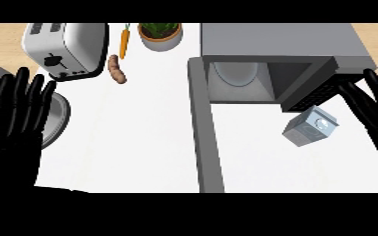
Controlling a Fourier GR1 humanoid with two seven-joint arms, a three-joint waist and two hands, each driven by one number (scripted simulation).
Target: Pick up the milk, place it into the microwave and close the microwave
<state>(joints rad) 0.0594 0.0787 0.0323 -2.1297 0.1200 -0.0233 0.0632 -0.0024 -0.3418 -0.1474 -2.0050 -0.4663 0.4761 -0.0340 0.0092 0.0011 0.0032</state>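
The milk, a small grey-blue carton, sits tilted on the white counter just in front of the microwave's right corner. The microwave stands open at the back right, with a white turntable visible inside. Its grey door swings out to the left and reaches toward the counter's front. My right hand shows at the right edge with straight fingers, beside the carton and not touching it. My left hand rests open at the left edge, fingers up.
A white toaster stands at the back left. A carrot, a brown sausage-shaped item and a potted plant lie beside it. A grey round dish sits partly under my left hand.
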